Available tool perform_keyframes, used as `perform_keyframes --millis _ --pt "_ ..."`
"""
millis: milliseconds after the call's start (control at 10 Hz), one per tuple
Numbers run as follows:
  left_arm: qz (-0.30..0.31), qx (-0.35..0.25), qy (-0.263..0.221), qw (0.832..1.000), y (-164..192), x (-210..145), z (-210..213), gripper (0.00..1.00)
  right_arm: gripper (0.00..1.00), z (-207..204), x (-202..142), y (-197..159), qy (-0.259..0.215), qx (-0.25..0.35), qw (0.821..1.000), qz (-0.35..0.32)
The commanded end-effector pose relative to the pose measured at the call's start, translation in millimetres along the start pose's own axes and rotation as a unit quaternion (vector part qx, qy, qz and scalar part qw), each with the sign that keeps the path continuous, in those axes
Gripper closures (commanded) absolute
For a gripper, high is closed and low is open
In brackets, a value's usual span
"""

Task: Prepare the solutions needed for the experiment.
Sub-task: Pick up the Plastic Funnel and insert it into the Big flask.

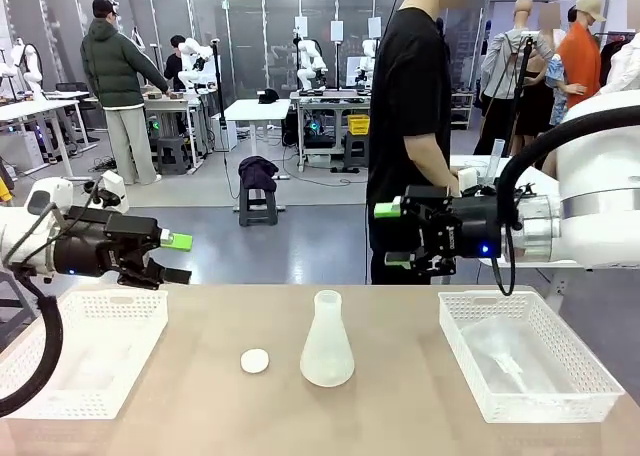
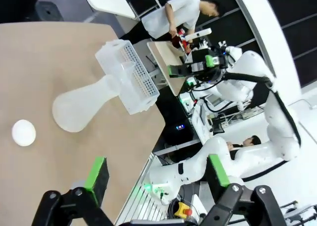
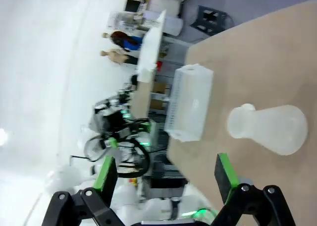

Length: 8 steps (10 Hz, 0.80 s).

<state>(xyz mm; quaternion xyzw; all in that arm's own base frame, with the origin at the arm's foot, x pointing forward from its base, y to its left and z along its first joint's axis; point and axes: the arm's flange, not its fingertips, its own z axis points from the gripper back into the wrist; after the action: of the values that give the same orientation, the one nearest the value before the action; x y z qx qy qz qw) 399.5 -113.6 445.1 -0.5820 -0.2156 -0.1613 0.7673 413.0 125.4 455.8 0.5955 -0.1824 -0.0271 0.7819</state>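
No solutions seem held in the flask (image 1: 327, 331) at the desk's (image 1: 400, 421) near edge, reachable by our spread left tool (image 1: 178, 258) and right tool (image 1: 392, 236).

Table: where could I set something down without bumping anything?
Bare tabletop lies between the left basket and the cap, between the flask and the right basket, and along the far edge. The middle is tightest: cap and flask sit close together.

Flask (image 1: 327, 341), cap (image 1: 255, 360) mid-table; bare tabletop (image 1: 400, 411) out to left basket (image 1: 148, 346), right basket (image 1: 545, 404).
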Motion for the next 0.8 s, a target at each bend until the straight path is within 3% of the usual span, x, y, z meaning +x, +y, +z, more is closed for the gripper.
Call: perform_keyframes --millis 0,100,200,300,400,700 --pt "-0.057 0.034 -0.002 0.998 -5.5 2.6 -1.5 0.0 0.0 -4.4 -28.5 25.5 -0.078 -0.193 0.958 0.199" --pt "0.0 0.0 0.0 1.0 0.0 0.0 0.0 0.0 0.0 -10.2 -37.9 32.0 -0.102 -0.211 0.927 0.294" --pt "0.0 0.0 0.0 1.0 0.0 0.0 0.0 0.0 0.0 -13.3 -36.9 33.1 -0.107 -0.247 0.895 0.356" --pt "0.0 0.0 0.0 1.0 0.0 0.0 0.0 0.0 0.0 -19.0 -35.0 36.2 -0.091 -0.32 0.83 0.447" --pt "0.0 0.0 0.0 1.0 0.0 0.0 0.0 0.0 0.0 -20.7 -27.1 37.2 -0.062 -0.349 0.79 0.5" --pt "0.0 0.0 0.0 1.0 0.0 0.0 0.0 0.0 0.0 0.0 4.3 24.8 0.037 -0.423 0.722 0.546"
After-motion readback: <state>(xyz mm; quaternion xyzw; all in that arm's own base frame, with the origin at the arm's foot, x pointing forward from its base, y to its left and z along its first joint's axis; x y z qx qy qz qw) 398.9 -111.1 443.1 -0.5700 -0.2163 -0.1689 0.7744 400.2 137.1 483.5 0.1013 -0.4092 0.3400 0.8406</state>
